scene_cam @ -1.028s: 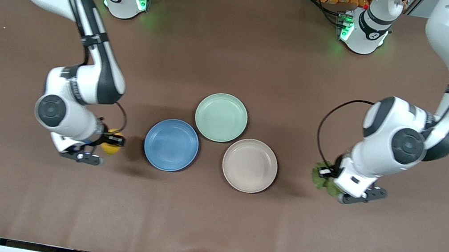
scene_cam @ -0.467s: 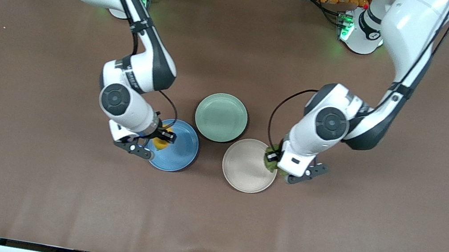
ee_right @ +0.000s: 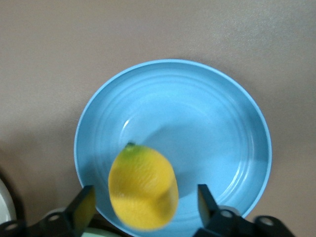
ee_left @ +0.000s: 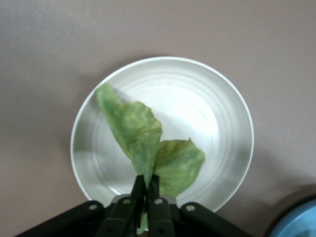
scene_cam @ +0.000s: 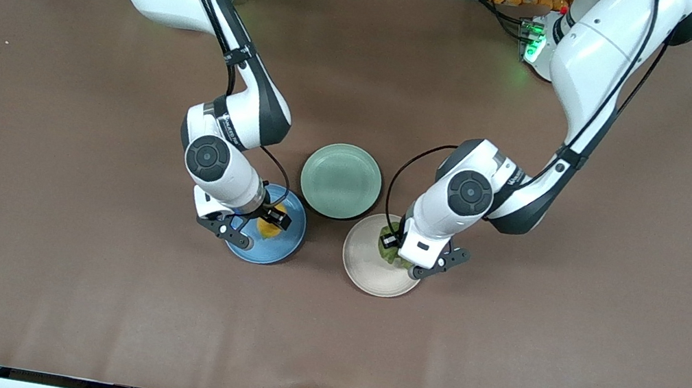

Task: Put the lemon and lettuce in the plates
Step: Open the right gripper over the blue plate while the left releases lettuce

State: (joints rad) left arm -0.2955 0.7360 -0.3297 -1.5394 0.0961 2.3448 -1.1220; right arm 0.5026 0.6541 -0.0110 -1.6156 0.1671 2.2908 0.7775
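Note:
The yellow lemon is between my right gripper's open fingers, touching neither, over the blue plate. In the front view the lemon shows over the blue plate under the right gripper. My left gripper is shut on the tail of the green lettuce leaf, which hangs over the beige-white plate. In the front view the lettuce and the left gripper are over the beige-white plate.
A pale mint-green plate lies beside both plates, farther from the front camera, not quite touching them. Brown table surface spreads all around the plates.
Both arms swung in from the table's ends to over the plates, carrying the lemon and the lettuce. The right gripper has opened and let go of the lemon.

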